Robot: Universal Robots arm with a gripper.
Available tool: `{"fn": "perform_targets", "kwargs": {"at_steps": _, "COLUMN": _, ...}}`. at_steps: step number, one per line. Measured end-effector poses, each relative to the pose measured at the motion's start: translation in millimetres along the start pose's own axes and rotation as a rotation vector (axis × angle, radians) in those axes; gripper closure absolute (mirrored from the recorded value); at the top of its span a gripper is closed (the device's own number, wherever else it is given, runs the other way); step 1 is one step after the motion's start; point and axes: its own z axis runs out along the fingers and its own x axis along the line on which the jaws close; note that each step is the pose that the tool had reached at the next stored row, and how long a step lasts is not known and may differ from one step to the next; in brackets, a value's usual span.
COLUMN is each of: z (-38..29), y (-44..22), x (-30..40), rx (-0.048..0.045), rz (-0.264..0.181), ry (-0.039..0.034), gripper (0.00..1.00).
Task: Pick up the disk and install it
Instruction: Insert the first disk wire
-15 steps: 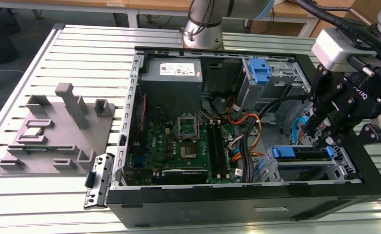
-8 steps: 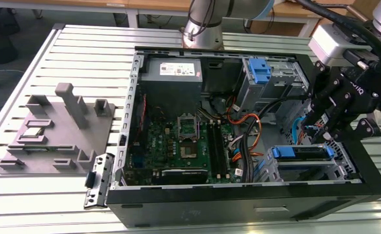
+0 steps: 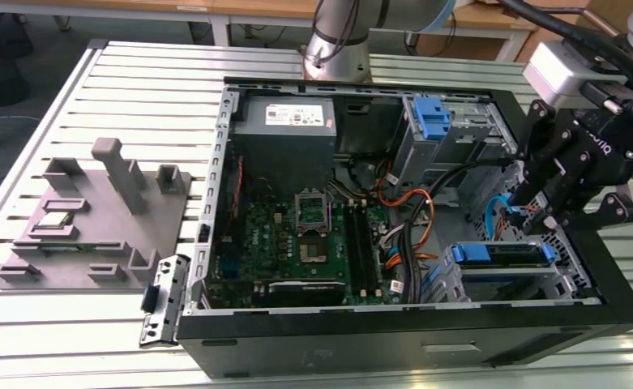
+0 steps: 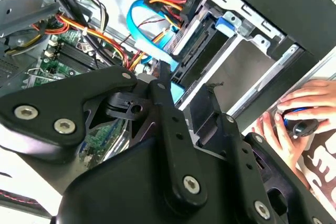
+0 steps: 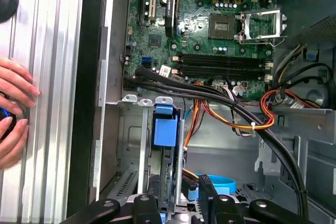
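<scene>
The disk [image 3: 497, 254] sits low down on the exterior view's right. It is lying in its metal slot inside the open computer case [image 3: 403, 340], with its blue side pieces showing at both ends. The gripper [image 3: 541, 220] hangs just above it, a bit toward the exterior view's right. Its fingers are apart, with nothing held between them. The disk looks like a hard metal box, so I think it is stiff, a little heavy and smooth. A bump or a drop could hurt it. The long sides with the blue rails look like the best place to hold it, not the flat top. There is not much room here, because metal walls hug the slot and a bunch of wires [image 3: 413, 203] and a blue cable [image 3: 497, 212] are close by. The case stands on a metal table [image 3: 132, 73] with long grooves. In the first wrist view a person's hand [image 5: 13, 108] rests on the table beside the case.
</scene>
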Motion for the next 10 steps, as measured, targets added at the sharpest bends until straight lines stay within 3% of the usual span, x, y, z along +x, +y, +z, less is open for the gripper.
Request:
{"fn": "perform_targets", "kwargs": {"at_steps": 5, "z": 6.1, "y": -6.3, "x": 0.1, "rx": -0.0001, "rz": 0.0, "ry": 0.0, "gripper": 0.58}}
{"fn": "perform_targets", "kwargs": {"at_steps": 10, "z": 12.8, "y": -7.1, "x": -0.1, "rx": -0.0009, "rz": 0.0, "ry": 0.0, "gripper": 0.58}}
